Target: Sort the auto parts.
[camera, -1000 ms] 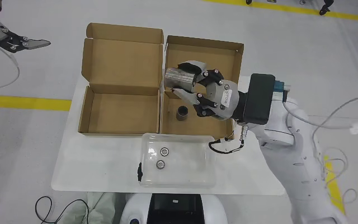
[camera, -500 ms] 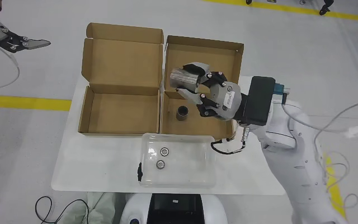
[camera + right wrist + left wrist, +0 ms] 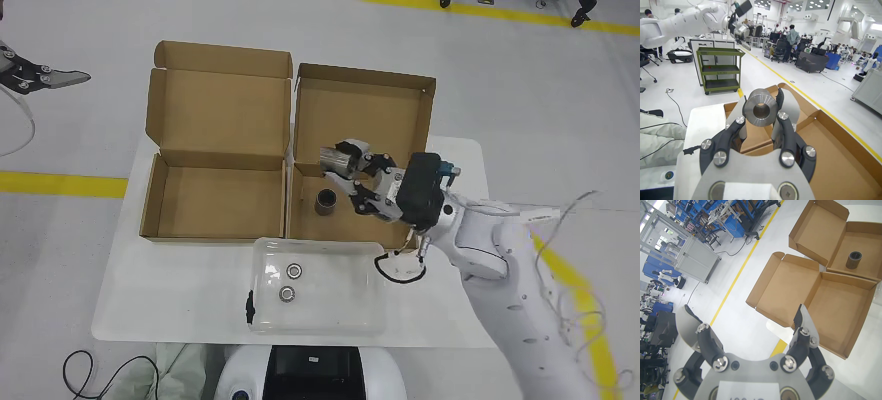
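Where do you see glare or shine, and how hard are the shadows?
Right wrist view: lights shine off the steel cylinder in the right claw. Left wrist view: bright glints on screws of the left claw. Top view: soft, faint shadows inside the cardboard boxes.

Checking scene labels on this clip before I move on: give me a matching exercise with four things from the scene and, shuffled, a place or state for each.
Things
1. shiny silver metal cylinder
2. short dark metal sleeve
3. two small round silver rings
4. left gripper

Places or states
A. lying in the clear plastic tray
B. open, out over the floor
C. clamped in the right gripper
D. standing upright in the cardboard box nearer the right arm

Pairs: 1-C, 2-D, 3-A, 4-B
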Available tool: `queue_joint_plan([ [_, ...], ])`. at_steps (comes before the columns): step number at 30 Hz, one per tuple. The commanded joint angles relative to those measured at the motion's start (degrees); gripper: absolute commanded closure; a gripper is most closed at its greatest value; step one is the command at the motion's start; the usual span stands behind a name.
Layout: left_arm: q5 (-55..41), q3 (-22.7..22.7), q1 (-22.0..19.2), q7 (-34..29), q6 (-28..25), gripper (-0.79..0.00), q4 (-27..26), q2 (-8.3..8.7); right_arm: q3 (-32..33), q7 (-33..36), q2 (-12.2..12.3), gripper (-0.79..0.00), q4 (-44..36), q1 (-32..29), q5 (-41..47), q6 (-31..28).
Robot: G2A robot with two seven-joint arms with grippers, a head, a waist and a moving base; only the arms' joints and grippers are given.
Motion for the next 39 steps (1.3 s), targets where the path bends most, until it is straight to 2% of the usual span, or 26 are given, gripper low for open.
queue_joint_plan([
  [1, 0.00, 0.00, 0.00, 0.00, 0.00, -0.785, 0.00, 0.00, -0.06, 0.90, 0.09, 0.000, 0.74, -0.61, -1.20, 0.83],
  [10, 0.00, 0.00, 0.00, 0.00, 0.00, -0.785, 0.00, 0.00, -1.40, 6.93, 0.30, 0.000, 4.82, -2.25, -5.98, 5.26],
  [21, 0.00, 0.00, 0.00, 0.00, 0.00, -0.785, 0.00, 0.00, -2.71, 15.25, 0.43, 0.000, 11.25, -2.27, -7.54, 9.14],
  [28, 0.00, 0.00, 0.00, 0.00, 0.00, -0.785, 0.00, 0.00, -6.56, 24.54, -0.27, 0.000, 15.78, 1.17, -6.98, 12.22],
  [39, 0.00, 0.00, 0.00, 0.00, 0.00, -0.785, 0.00, 0.00, -12.60, 32.88, -2.14, 0.000, 24.23, 8.05, -4.36, 16.97],
])
